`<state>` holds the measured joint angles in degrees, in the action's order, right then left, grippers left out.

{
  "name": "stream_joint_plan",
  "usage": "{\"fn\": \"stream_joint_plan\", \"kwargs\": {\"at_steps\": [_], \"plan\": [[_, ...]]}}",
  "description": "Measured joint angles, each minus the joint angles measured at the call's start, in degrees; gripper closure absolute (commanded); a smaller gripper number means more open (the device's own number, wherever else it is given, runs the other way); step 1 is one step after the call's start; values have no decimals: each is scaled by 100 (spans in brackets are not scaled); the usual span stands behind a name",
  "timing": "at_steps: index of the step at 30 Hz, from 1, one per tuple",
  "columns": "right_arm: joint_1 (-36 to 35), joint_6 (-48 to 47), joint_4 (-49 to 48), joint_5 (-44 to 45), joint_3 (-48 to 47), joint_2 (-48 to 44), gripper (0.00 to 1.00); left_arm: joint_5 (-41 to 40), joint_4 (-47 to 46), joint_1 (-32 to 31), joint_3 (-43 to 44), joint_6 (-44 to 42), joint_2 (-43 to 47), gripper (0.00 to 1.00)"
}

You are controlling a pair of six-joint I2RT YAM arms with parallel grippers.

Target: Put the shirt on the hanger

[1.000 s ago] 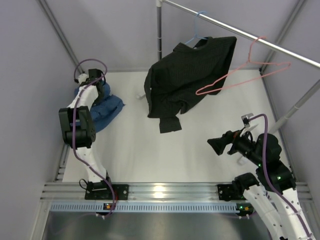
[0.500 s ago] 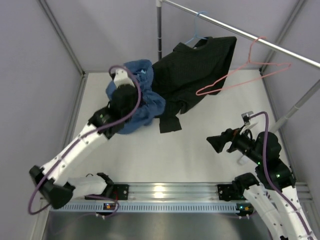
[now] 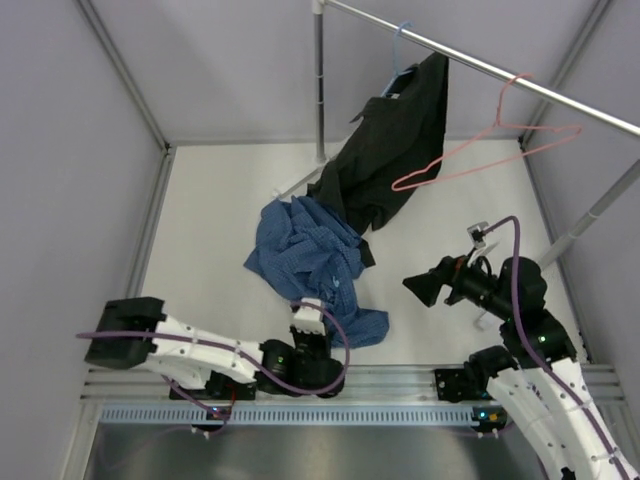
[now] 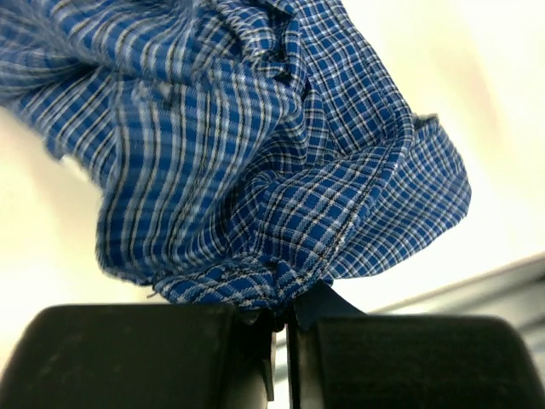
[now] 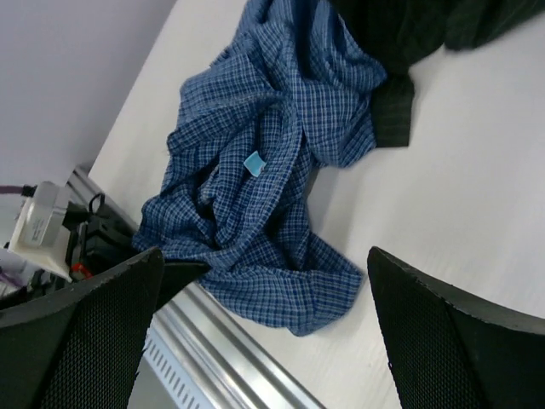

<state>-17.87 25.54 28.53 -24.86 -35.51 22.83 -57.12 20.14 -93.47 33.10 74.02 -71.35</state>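
Left gripper (image 4: 285, 332), bottom centre, is pinched tight on an edge of the shirt (image 3: 305, 250), which lies crumpled mid-frame on the table. Right gripper (image 3: 420, 288) hangs wide open, holding nothing. Hanger (image 3: 498, 122), upper right on the rail, is bare, so basically the blue shirt's not hung yet.

Top view: left gripper (image 4: 289, 341) tips at the edge of the shirt (image 3: 310, 250). Left wrist crops the shirt at top and left; collar and sleeves unreadable in the crumple. Right wrist cuts the black shirt (image 5: 409, 34) off at the top edge.
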Motion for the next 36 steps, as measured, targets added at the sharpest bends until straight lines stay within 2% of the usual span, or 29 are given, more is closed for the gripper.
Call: {"fn": "stream_joint_plan", "kwargs": {"at_steps": [2,3,4,6,7,11,14,15,17,22,26,27,29,30,32,33,36], "plan": [[-2,157,-195,-306,396,160,1,-87,-125,-315,254,321,-599,86],[-15,232,-291,-424,595,264,1,-92,-208,-385,389,442,-822,75],[-63,339,-391,-514,774,393,1,-96,-256,-411,529,535,-990,40],[-221,533,-664,-610,1062,658,1,-103,-374,-448,752,645,-1185,8],[-315,623,-800,-640,1172,791,1,-103,-417,-455,813,660,-1207,2],[-833,986,-1484,-601,1375,1410,3,-96,-413,-483,1132,282,-1167,2],[-1394,1099,-2109,-380,1342,2074,6,-83,203,-483,1762,11,-1167,2],[-1541,1110,-2251,-304,1290,2312,12,-85,420,-485,1998,-31,-1167,2],[-1733,1121,-2490,-138,1163,2815,17,-90,802,-485,2339,-76,-1123,2],[-2052,1202,-3200,267,997,3956,25,-177,1919,-494,2406,-24,-498,2],[-2299,1283,-3598,391,984,4424,29,-345,2352,-494,2267,-66,284,2],[-2356,1307,-3654,424,968,4511,36,-389,2459,-476,2218,-63,468,2],[-2455,1327,-3748,535,949,4594,43,-402,2640,-319,2133,-57,758,2],[-2490,1349,-3768,595,949,4583,55,-348,2695,-52,2081,-116,894,2],[-2540,1392,-3825,745,951,4511,70,-199,2695,605,1978,-295,1097,2],[-2564,1405,-3836,859,953,4437,80,-105,2660,1075,1923,-546,1215,2],[-2634,1314,-3786,1193,944,4039,88,142,2557,1867,1897,-1095,1386,2]]}}
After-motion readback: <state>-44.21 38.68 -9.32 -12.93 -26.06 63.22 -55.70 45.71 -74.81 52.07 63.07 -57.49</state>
